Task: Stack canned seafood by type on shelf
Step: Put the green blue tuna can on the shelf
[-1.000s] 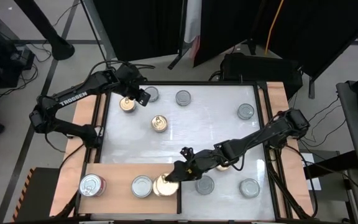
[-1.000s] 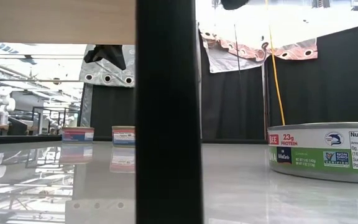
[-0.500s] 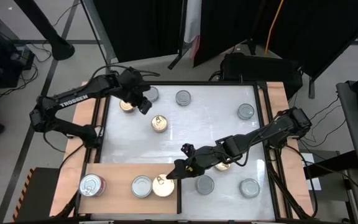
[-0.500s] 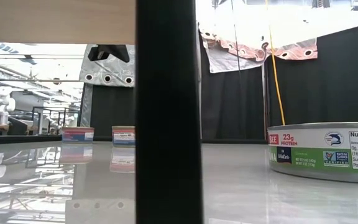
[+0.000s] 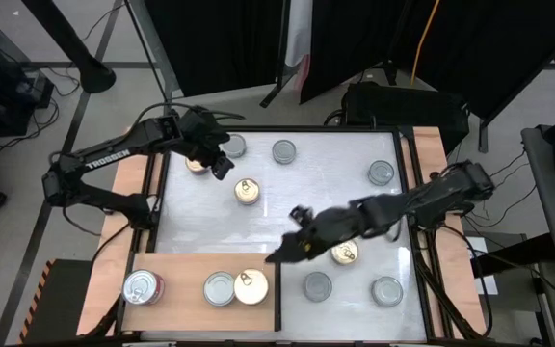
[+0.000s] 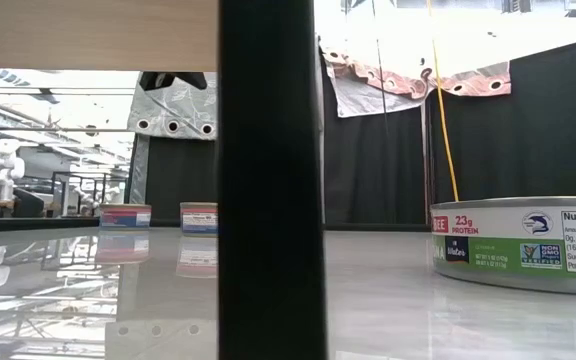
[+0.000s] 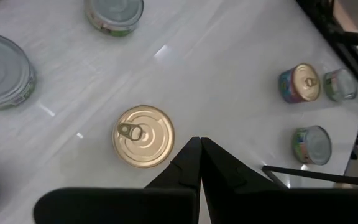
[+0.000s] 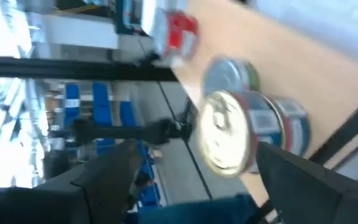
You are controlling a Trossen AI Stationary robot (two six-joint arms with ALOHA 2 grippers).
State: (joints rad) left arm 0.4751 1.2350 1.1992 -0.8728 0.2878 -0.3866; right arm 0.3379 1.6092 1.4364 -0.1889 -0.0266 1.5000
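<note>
Shelf: three cans. White tabletop: eight cans scattered.

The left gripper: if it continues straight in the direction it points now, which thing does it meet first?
Probably the gold-lidded can lying alone mid-table. The left gripper, fingers shut, aims its tips just beside that can's rim, so it might only graze it. Height above the white tabletop is unclear.

The right gripper has let go and backed away, leaving the gold-lidded tin behind it on the shelf.
</note>
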